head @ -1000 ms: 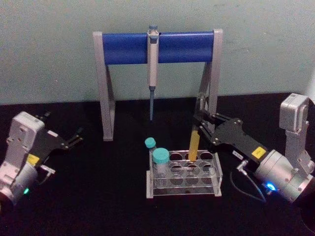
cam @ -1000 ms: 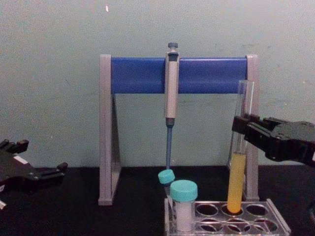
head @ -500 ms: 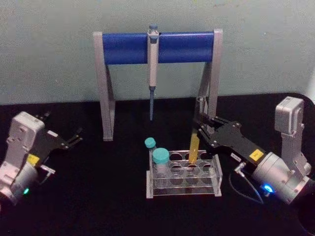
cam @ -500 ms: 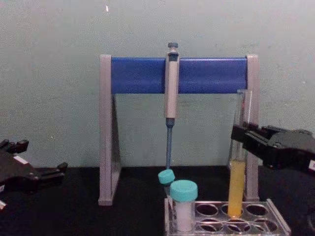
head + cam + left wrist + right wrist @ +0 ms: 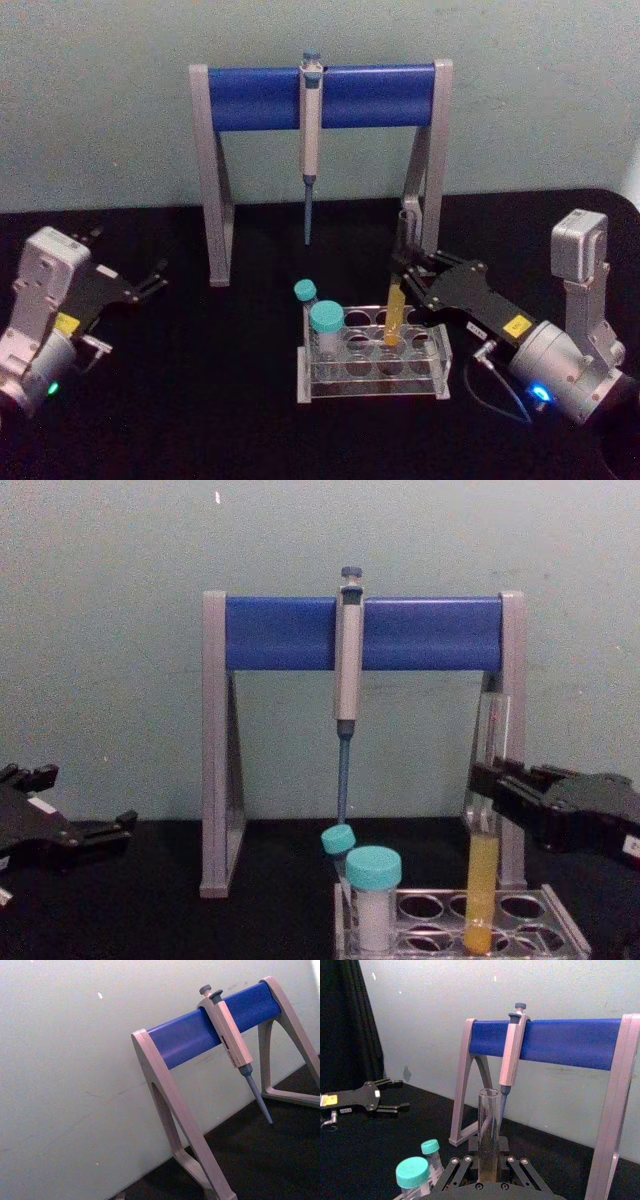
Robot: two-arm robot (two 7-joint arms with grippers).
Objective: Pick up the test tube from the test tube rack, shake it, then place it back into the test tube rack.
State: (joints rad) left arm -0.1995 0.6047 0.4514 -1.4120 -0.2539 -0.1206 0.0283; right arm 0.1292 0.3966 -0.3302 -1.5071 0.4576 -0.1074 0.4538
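Note:
The test tube (image 5: 481,880), clear glass with yellow-orange liquid in its lower part, stands upright with its bottom down inside a hole of the clear test tube rack (image 5: 565,925), right of the rack's middle. My right gripper (image 5: 490,785) is shut on the test tube's glass above the liquid, coming in from the right. The head view shows the test tube (image 5: 396,308), the right gripper (image 5: 404,268) and the rack (image 5: 372,388) at the table's centre. The tube's open top (image 5: 488,1110) rises between the fingers in the right wrist view. My left gripper (image 5: 150,280) rests open at the far left.
Two teal-capped vials (image 5: 327,322) (image 5: 305,292) stand in the rack's left end. Behind the rack stands the grey-and-blue pipette stand (image 5: 250,97) with a pipette (image 5: 311,130) hanging from its bar. The black table ends at a pale wall.
My right gripper has moved down with the test tube, and the tube's bottom has sunk from just above the rack's top plate into a hole. The left arm has stayed still.

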